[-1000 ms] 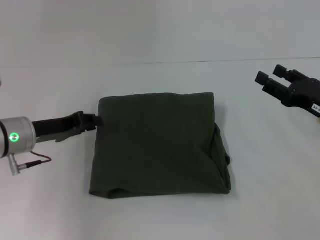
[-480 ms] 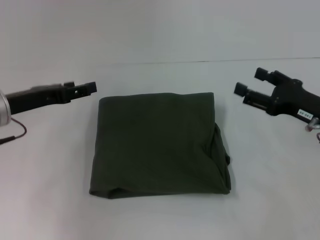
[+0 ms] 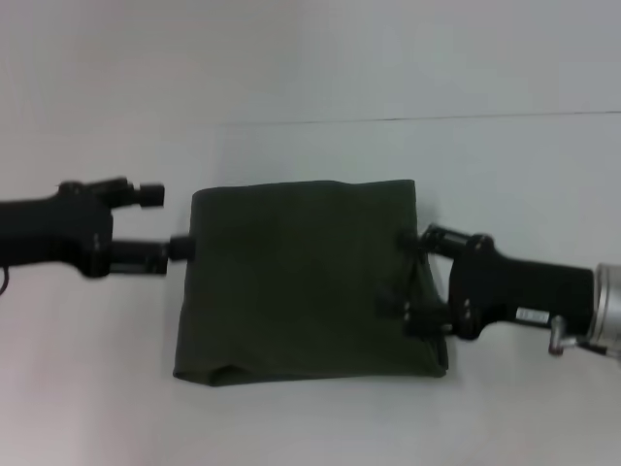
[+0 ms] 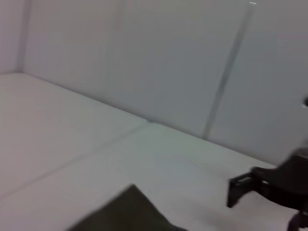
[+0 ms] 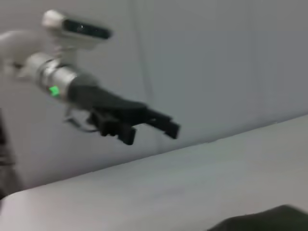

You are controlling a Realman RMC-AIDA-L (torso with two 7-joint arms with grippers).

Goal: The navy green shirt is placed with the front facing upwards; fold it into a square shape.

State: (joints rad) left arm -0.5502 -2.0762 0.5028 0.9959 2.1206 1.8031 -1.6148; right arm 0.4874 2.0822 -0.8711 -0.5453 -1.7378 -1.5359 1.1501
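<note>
The navy green shirt [image 3: 306,277] lies folded into a rough square in the middle of the white table, with no print showing. In the head view my left gripper [image 3: 165,221] is open just off the shirt's left edge, near its far corner. My right gripper [image 3: 406,274] is open over the shirt's right edge, where some loose folds stick out, its fingers spread along that edge. The left wrist view shows a corner of the shirt [image 4: 127,214] and the right gripper [image 4: 243,185] farther off. The right wrist view shows the left gripper [image 5: 144,122] in the air and a bit of the shirt [image 5: 269,219].
The white table [image 3: 310,427] spreads around the shirt on all sides. A pale wall [image 3: 310,58] rises behind the table's far edge.
Only the right gripper has closed in on the shirt. The right one came from the far right to the shirt's right edge. The left one turned and rose beside the left edge.
</note>
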